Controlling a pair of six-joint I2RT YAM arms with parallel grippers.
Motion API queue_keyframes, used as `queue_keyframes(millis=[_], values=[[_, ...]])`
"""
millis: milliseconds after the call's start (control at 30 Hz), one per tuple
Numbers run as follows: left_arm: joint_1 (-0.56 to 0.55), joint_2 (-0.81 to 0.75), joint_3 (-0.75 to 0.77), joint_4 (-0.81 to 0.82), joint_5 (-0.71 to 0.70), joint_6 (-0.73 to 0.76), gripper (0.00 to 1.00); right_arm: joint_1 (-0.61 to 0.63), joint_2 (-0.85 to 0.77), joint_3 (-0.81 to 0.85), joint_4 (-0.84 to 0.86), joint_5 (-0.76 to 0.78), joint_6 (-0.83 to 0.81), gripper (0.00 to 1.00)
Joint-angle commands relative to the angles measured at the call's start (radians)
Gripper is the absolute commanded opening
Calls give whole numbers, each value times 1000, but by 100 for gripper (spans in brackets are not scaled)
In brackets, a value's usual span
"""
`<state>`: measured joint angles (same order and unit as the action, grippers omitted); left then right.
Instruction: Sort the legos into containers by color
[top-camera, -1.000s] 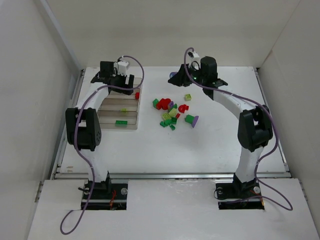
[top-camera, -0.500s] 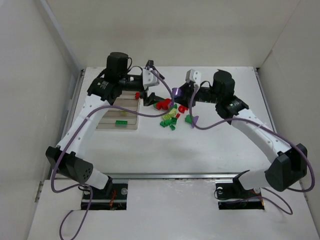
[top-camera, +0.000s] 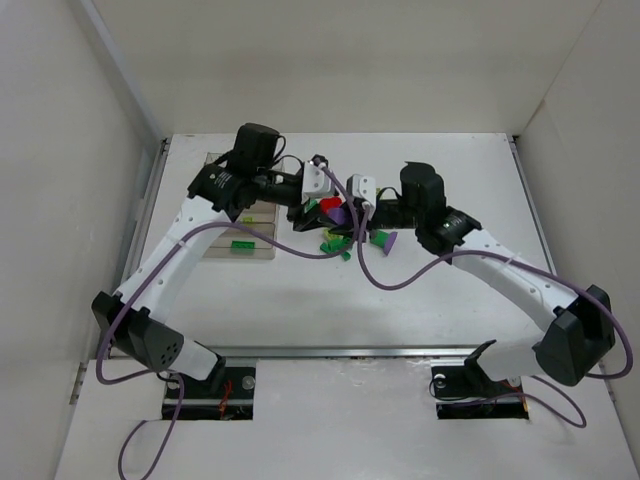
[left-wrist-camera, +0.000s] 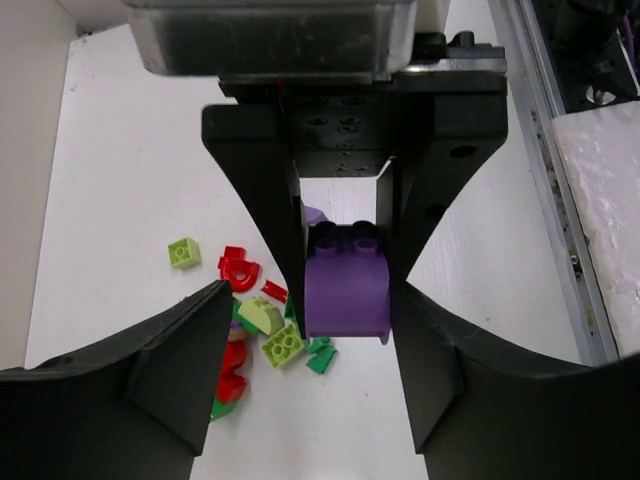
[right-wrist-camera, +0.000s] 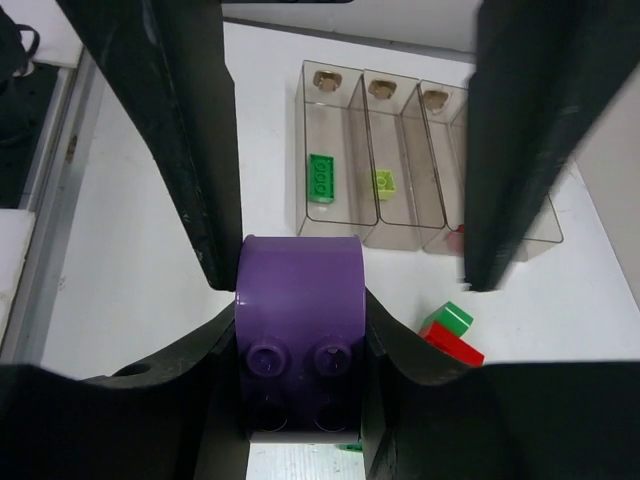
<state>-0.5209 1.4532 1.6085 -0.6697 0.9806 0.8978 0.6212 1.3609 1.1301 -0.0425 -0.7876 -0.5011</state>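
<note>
Counting three legos (right-wrist-camera: 320, 180) in tray (top-camera: 215, 245), pile (top-camera: 338, 242) unsorted at 3 o'clock; purple brick (left-wrist-camera: 345, 290) pinched in right gripper (right-wrist-camera: 300, 330), left gripper (left-wrist-camera: 312, 292) wide.

Purple lego (left-wrist-camera: 345, 285) above mixed lego pile (left-wrist-camera: 268, 335)

We count two grippers: one left gripper (left-wrist-camera: 312, 290) and one right gripper (right-wrist-camera: 297, 320).

We count one clear tray (right-wrist-camera: 362, 160) with four compartments (right-wrist-camera: 340, 120); a finger largely hides the fourth.

Inside the tray we count one dark green brick (right-wrist-camera: 321, 180), one lime brick (right-wrist-camera: 386, 181) and one red piece (right-wrist-camera: 455, 240), which is partly hidden.

We count three purple items: one purple brick (left-wrist-camera: 346, 285) and two other purple pieces (top-camera: 390, 239).

In the loose pile (left-wrist-camera: 262, 318) we count three lime pieces (left-wrist-camera: 183, 252). The red and green pieces there overlap, so we cannot count them exactly.
</note>
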Motion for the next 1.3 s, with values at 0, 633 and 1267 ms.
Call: queue_keyframes(millis=[0, 633, 1267], values=[[-17, -54, -27, -77, -28, 59, 58, 23, -45, 8, 23, 27, -27, 0], [-36, -131, -114, 88, -83, -82, 56, 32, -68, -1, 23, 41, -27, 0], [31, -111, -176, 293, -158, -366, 0, 32, 12, 60, 23, 170, 70, 100]])
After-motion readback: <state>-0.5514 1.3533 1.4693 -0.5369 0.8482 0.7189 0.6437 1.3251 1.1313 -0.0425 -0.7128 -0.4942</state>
